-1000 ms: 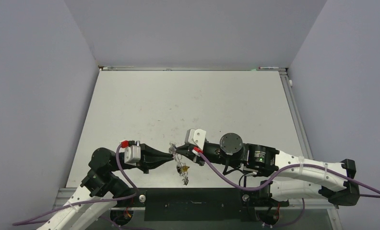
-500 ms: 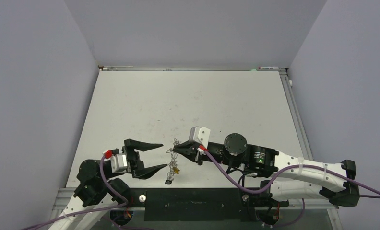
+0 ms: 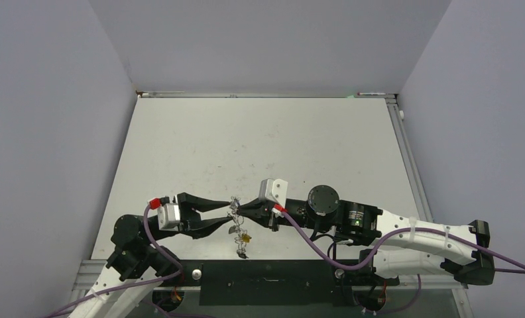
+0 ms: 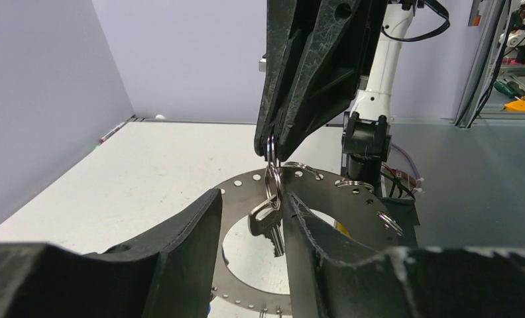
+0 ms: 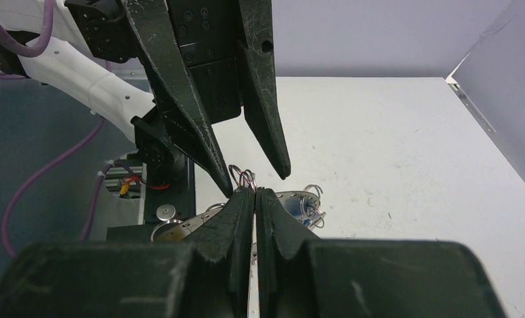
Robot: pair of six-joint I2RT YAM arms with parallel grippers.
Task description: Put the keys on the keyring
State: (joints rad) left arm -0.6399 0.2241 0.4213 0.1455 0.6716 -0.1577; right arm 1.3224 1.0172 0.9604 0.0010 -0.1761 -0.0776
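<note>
The keyring [image 3: 235, 225], a large flat silvery ring with holes round its rim, hangs above the table's near edge. My right gripper [image 3: 242, 212] is shut on a small loop on the ring's rim [image 4: 271, 147]. A plain silver key [image 4: 268, 222] hangs from that loop. A yellow-headed key [image 3: 245, 236] and a dark one [image 3: 240, 252] dangle lower. My left gripper [image 3: 229, 211] is open, with one jaw on each side of the silver key [image 4: 252, 199]. Its right finger [image 4: 313, 232] touches or nearly touches the key. In the right wrist view my right gripper [image 5: 254, 192] is closed, with the loops [image 5: 244, 177] just beyond its tips.
The white table [image 3: 260, 146] stretches away behind the grippers, with grey walls on three sides. A black base strip [image 3: 266, 281] runs along the near edge under the hanging keys. Both arms meet low in the middle, tip to tip.
My left gripper let go of the ring, opened wide and drew back left, then returned with narrower open jaws around the ring. My right gripper kept hold and shifted slightly left.
</note>
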